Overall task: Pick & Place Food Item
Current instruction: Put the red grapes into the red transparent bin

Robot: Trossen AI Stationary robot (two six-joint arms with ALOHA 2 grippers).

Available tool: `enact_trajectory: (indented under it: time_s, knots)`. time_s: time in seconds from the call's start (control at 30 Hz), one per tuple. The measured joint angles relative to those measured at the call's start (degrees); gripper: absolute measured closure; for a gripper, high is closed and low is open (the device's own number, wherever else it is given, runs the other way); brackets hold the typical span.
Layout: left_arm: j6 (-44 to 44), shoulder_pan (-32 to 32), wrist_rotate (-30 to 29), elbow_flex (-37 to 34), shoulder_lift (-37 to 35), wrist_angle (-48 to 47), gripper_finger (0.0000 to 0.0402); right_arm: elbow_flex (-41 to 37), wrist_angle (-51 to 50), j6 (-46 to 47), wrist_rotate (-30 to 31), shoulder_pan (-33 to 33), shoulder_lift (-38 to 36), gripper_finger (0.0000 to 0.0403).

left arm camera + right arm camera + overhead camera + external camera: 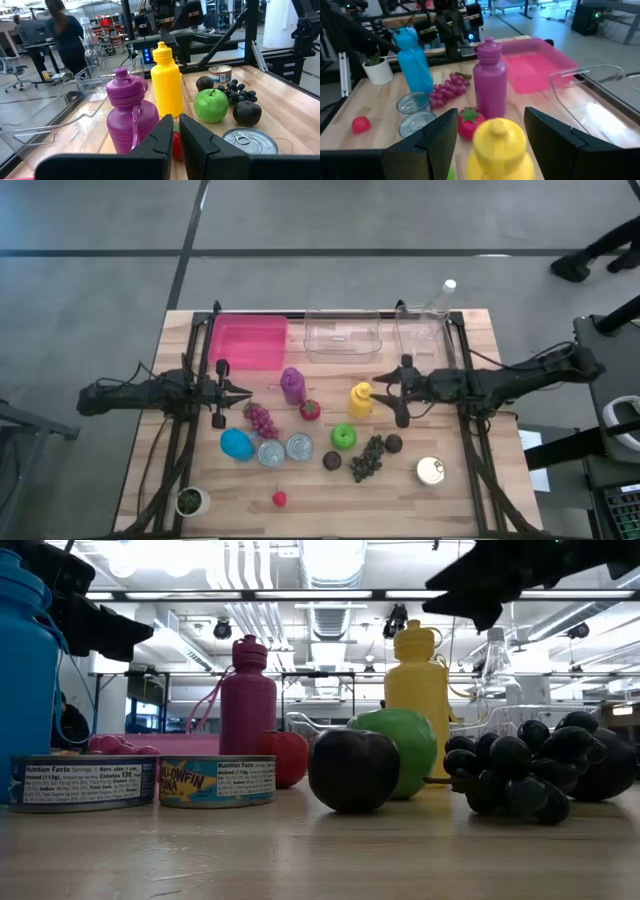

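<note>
A: Approach step, I'd say. The right end effector (386, 392) hangs with its fingers spread either side of the yellow bottle (361, 401), gripping nothing.

B: Next it has to drop and clamp that bottle. The left end effector (238, 390) waits clenched, empty.

A: Containers beyond it? Pink tray (247, 343) and clear bin (343, 335) look empty, though glare hides the bin floor.

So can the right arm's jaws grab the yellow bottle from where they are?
Not yet. The right gripper hangs just above the yellow bottle, jaws open on either side of its cap with nothing between. The purple bottle and strawberry stand clear.
</note>
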Motion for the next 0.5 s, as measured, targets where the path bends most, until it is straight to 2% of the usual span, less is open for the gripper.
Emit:
enact_trajectory:
  time_s: [0.5]
  knots:
    - [0.0, 0.01, 0.0, -0.01, 0.0, 0.0, 0.0366, 7.27, -0.22, 0.22, -0.34, 3.25, 11.46, 0.0179]
